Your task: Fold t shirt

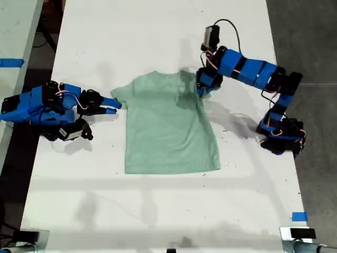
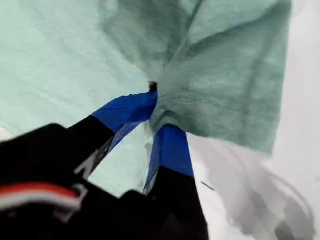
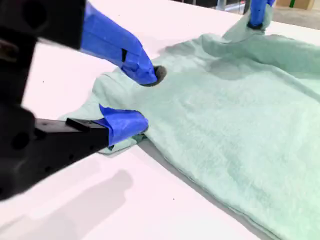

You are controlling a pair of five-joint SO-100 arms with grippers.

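Observation:
The pale mint-green t shirt [image 1: 168,132] lies mostly flat on the white table [image 1: 158,211], hem toward the near edge. My first gripper [image 1: 202,89] is shut on the sleeve at the exterior view's right and has it bunched and raised over the shirt's shoulder; the first wrist view shows the cloth [image 2: 60,60] pinched between its blue fingertips [image 2: 159,114]. My second gripper [image 1: 113,104] is at the sleeve on the exterior view's left. It stands open [image 3: 137,100], one finger [image 3: 145,72] above the sleeve's edge [image 3: 240,110] and the other at table level.
Bare white tabletop surrounds the shirt. A blue tape mark [image 1: 299,216] sits near the front corner at the exterior view's right. A second table with blue tape [image 1: 10,63] adjoins at the exterior view's left. Dark floor [image 1: 310,37] lies beyond the table's edge at the exterior view's right.

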